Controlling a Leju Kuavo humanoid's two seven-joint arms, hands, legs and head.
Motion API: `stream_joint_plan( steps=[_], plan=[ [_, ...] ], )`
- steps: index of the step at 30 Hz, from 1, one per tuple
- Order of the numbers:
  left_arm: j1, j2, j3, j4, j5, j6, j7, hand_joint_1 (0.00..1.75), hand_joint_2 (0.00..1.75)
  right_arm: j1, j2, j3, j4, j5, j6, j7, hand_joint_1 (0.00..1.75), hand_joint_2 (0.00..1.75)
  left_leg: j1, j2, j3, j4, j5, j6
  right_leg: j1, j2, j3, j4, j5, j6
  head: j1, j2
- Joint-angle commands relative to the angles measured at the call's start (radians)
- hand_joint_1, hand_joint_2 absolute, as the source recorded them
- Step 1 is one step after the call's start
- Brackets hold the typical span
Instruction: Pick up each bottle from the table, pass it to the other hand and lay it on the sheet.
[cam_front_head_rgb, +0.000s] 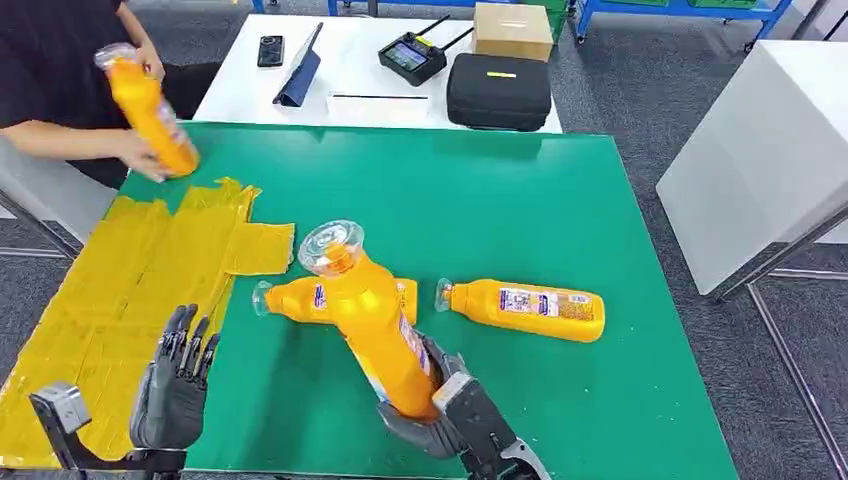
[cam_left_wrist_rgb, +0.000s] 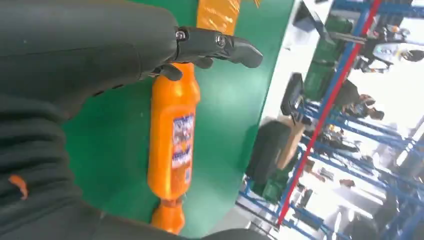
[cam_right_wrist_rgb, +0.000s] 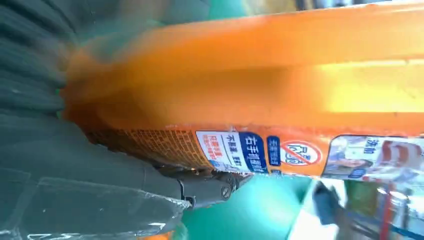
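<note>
Near the front edge of the bench (cam_front_head_rgb: 600, 200), the right robot hand (cam_front_head_rgb: 430, 405) grips the base of a bottle (cam_front_head_rgb: 375, 320), fingers wrapped round its lower body. The bottle is lifted clear of the green top and tilts with its clear cap up and toward the left, which looks like the offer for a handover. In the right wrist view the orange body (cam_right_wrist_rgb: 280, 90) lies across the palm with the label just past the fingers (cam_right_wrist_rgb: 210, 187), so the hold seems firm and low, leaving the upper body free for the other robot hand to take.

That left robot hand (cam_front_head_rgb: 175, 385) hovers above the near edge of the yellow sheet (cam_front_head_rgb: 120, 290), fingers apart and pointing up, holding nothing. It is near the raised bottle but not touching it. Its wrist view looks past its dark fingers (cam_left_wrist_rgb: 220, 45) at a bottle on the green top.

A second bottle (cam_front_head_rgb: 300, 298) lies on the bench just behind the held one, cap toward the sheet, partly hidden by it. A third bottle (cam_front_head_rgb: 525, 308) lies to the right, apart from both. The second one sits close under the path of a pass and could be knocked if the held bottle dips.

At the far left a person (cam_front_head_rgb: 60, 90) holds a fourth bottle (cam_front_head_rgb: 150, 110) over the far end of the sheet; their hand (cam_front_head_rgb: 140, 155) is well apart from the robot's. On a white table (cam_front_head_rgb: 240, 80) beyond lie a black case (cam_front_head_rgb: 498, 90), a cardboard box (cam_front_head_rgb: 512, 30), a controller (cam_front_head_rgb: 410, 57) and a phone (cam_front_head_rgb: 270, 50).
</note>
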Motion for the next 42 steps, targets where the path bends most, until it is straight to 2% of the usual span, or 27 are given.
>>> stream_joint_plan(
  steps=[1,9,14,17,20,25,32,42],
  plan=[
    [0.001,0.002,-0.068,-0.029,-0.002,0.003,-0.001,0.00,1.75,-0.012,0.007,-0.007,-0.006,0.004,-0.014,-0.007,1.75,1.75,-0.001,-0.002,0.001,0.000,0.000,0.001,0.000,-0.001,0.001,0.001,-0.001,-0.004,0.000,0.000],
    [0.001,0.011,-0.086,-0.035,-0.012,0.003,-0.009,0.00,1.75,-0.023,0.010,0.003,0.016,0.002,-0.017,-0.009,1.75,1.75,-0.001,-0.003,0.001,0.000,-0.001,0.002,0.000,0.000,0.001,0.001,-0.001,-0.005,0.000,0.000],
    [0.012,0.017,-0.216,-0.123,-0.105,0.084,-0.016,0.00,1.75,-0.140,0.084,0.064,0.204,0.058,-0.051,0.020,1.75,1.75,-0.001,0.000,0.001,0.000,-0.001,0.002,0.000,0.002,0.000,0.001,-0.001,-0.006,0.000,0.000],
    [-0.036,0.021,-0.290,-0.126,-0.109,0.111,-0.007,0.00,1.75,-0.248,0.097,0.109,0.329,0.104,-0.027,0.046,1.75,1.75,0.000,0.001,-0.001,-0.001,0.000,0.001,0.001,0.002,-0.002,0.000,0.001,-0.004,0.000,0.000],
    [-0.078,0.007,-0.313,-0.121,-0.107,0.110,0.011,0.00,1.75,-0.302,0.117,0.151,0.404,0.151,-0.011,0.053,1.75,1.75,0.000,-0.001,-0.001,-0.001,0.002,0.001,0.000,0.001,-0.001,0.000,0.001,-0.005,0.000,0.000],
    [-0.087,-0.019,-0.286,-0.121,-0.074,0.103,0.050,0.00,1.75,-0.353,0.141,0.277,0.488,0.275,-0.033,0.078,1.75,1.75,0.000,-0.001,0.000,-0.001,0.001,0.002,0.001,0.002,0.000,0.001,0.000,-0.006,0.000,0.000],
    [-0.077,-0.017,-0.280,-0.128,-0.071,0.100,0.052,0.00,1.75,-0.358,0.143,0.291,0.502,0.285,-0.044,0.082,1.75,1.75,0.000,-0.001,-0.002,-0.001,0.002,0.001,0.001,0.000,-0.001,0.000,0.000,-0.003,0.000,0.000],
    [-0.067,-0.067,-0.211,-0.134,-0.047,0.092,0.069,0.00,1.75,-0.420,0.164,0.500,0.629,0.438,-0.094,0.087,1.75,1.75,0.000,-0.002,-0.002,-0.001,0.002,0.001,0.001,-0.001,-0.002,0.001,0.000,-0.005,0.000,0.000]
  ],
)
